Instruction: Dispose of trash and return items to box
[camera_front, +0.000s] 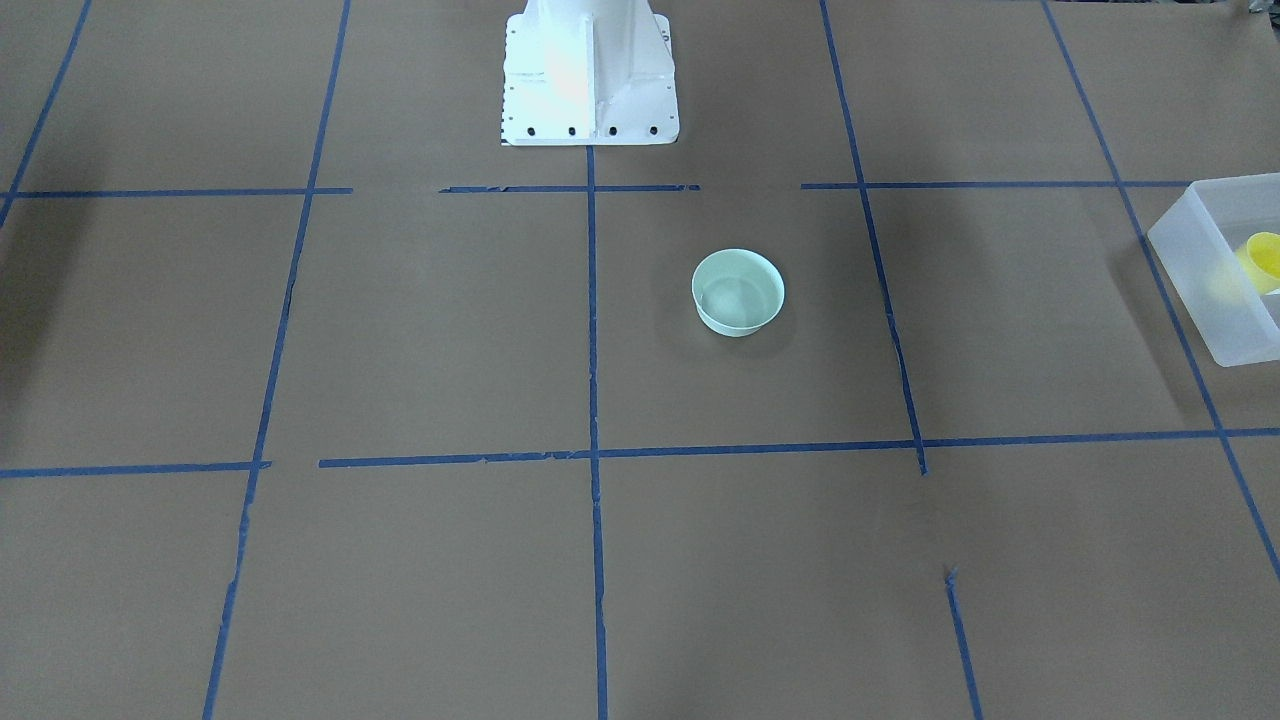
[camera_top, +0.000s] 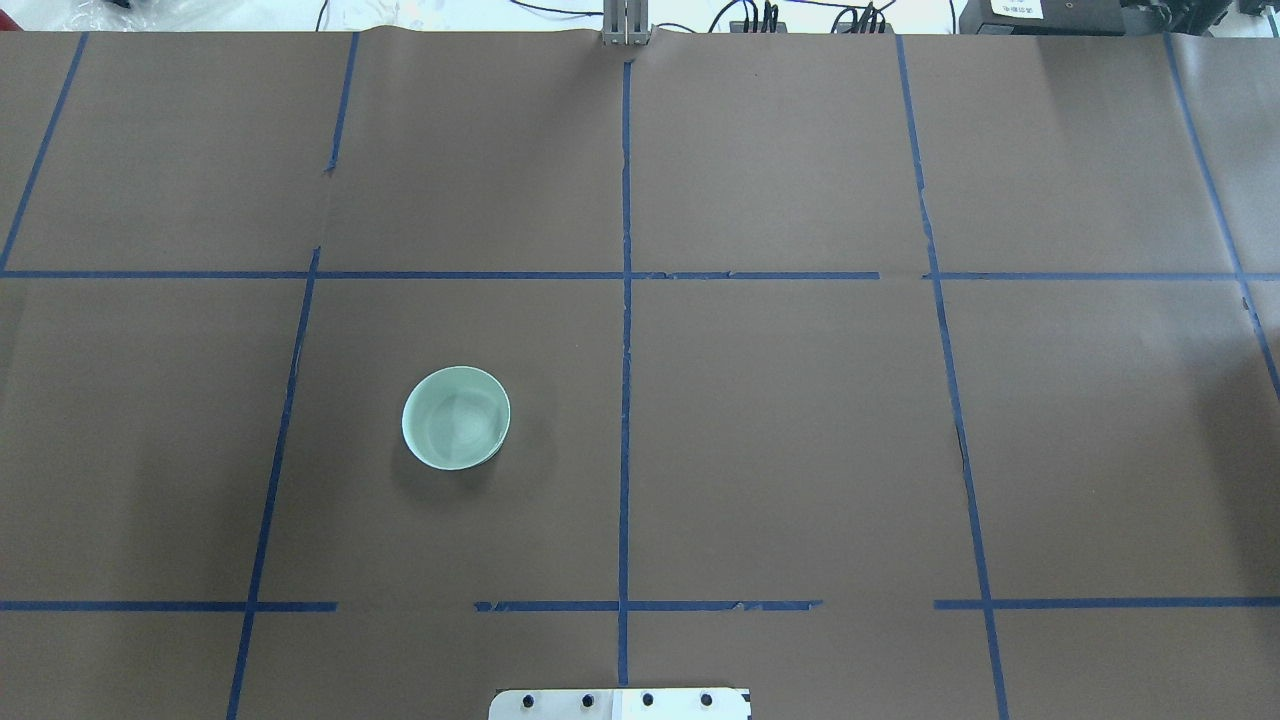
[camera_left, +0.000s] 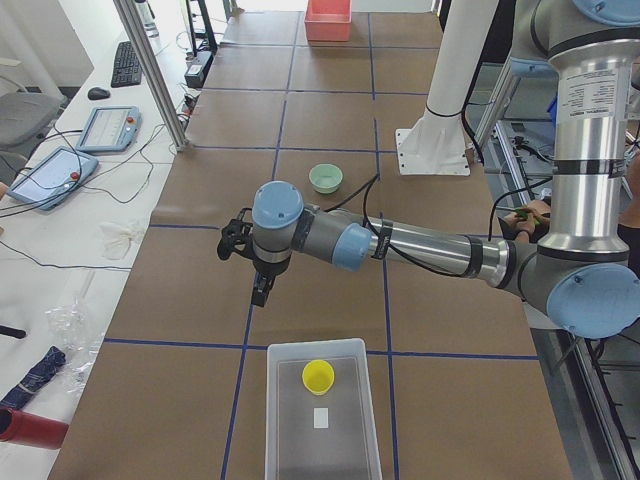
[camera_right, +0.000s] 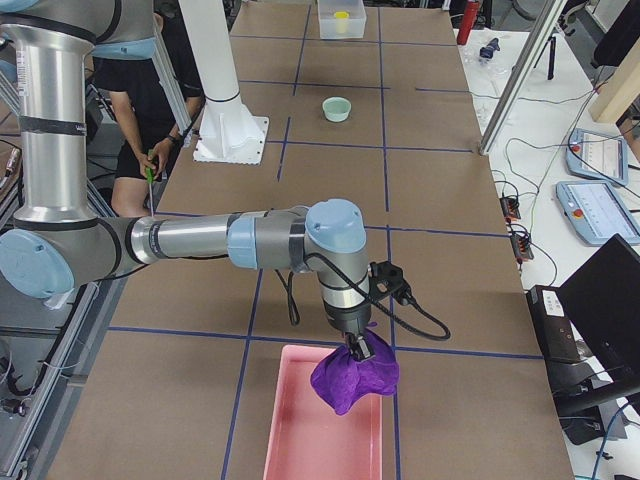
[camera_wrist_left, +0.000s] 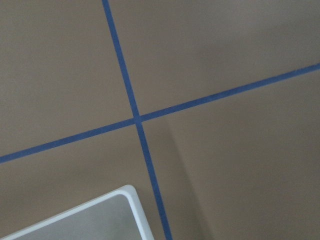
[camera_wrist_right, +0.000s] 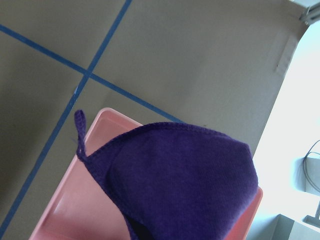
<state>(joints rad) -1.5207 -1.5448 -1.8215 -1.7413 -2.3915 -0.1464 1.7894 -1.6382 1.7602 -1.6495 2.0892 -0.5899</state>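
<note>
The pale mint-green bowl (camera_front: 738, 292) stands upright and alone on the brown table; it also shows in the overhead view (camera_top: 456, 417). The yellow cup (camera_left: 318, 375) lies inside the frosted-white box (camera_left: 320, 420) at the table's left end. My left gripper (camera_left: 262, 290) hovers over the table just short of the box; I cannot tell if it is open or shut. A purple cloth (camera_right: 352, 380) hangs at my right gripper (camera_right: 355, 345) over a pink bin (camera_right: 300, 440). The right fingers are closed on the cloth.
The white robot base (camera_front: 590, 75) stands at the table's near-robot edge. The left wrist view shows only one corner of the box (camera_wrist_left: 131, 197) and blue tape lines. The right wrist view shows the cloth (camera_wrist_right: 180, 175) above the pink bin (camera_wrist_right: 65, 210).
</note>
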